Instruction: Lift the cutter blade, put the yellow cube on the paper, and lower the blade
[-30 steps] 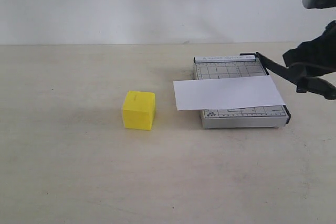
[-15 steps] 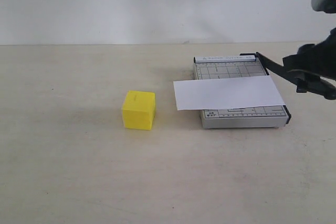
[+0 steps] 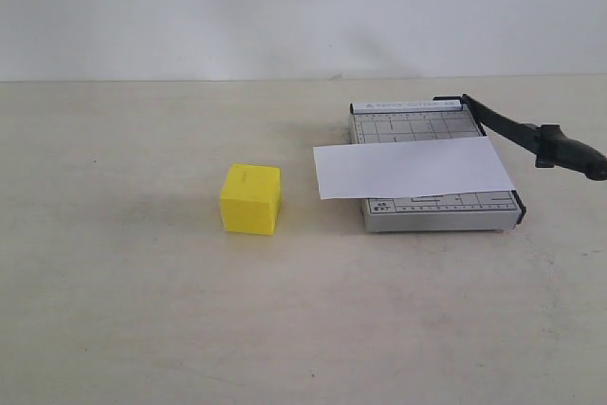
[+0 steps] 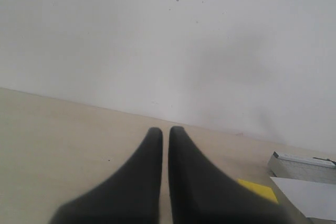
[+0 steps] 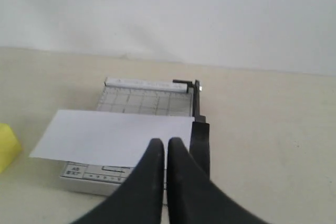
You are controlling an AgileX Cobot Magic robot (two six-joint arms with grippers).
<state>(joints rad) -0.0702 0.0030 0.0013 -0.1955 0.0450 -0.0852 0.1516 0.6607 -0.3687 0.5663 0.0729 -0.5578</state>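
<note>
The yellow cube (image 3: 251, 199) rests on the table to the left of the grey trimmer base (image 3: 432, 215). Across the base lies the white paper (image 3: 413, 167), overhanging toward the cube. The cutter blade (image 3: 531, 138) stands raised at a slant, its thick handle out past the base's right side, with nothing holding it. Neither gripper shows in the exterior view. In the right wrist view my right gripper (image 5: 165, 142) is shut and empty, held back clear of the paper (image 5: 115, 137) and the blade (image 5: 200, 145). My left gripper (image 4: 165, 131) is shut and empty, with a corner of the cube (image 4: 257, 190) beside it.
A pale wall rises behind the beige table (image 3: 142, 310). The trimmer base (image 4: 302, 166) and the paper (image 4: 310, 198) show at the edge of the left wrist view. In the right wrist view the cube (image 5: 8, 148) peeks in beside the paper.
My right arm has pulled away from the blade handle and left the exterior view on the right. The blade has stayed raised; cube and paper have not moved.
</note>
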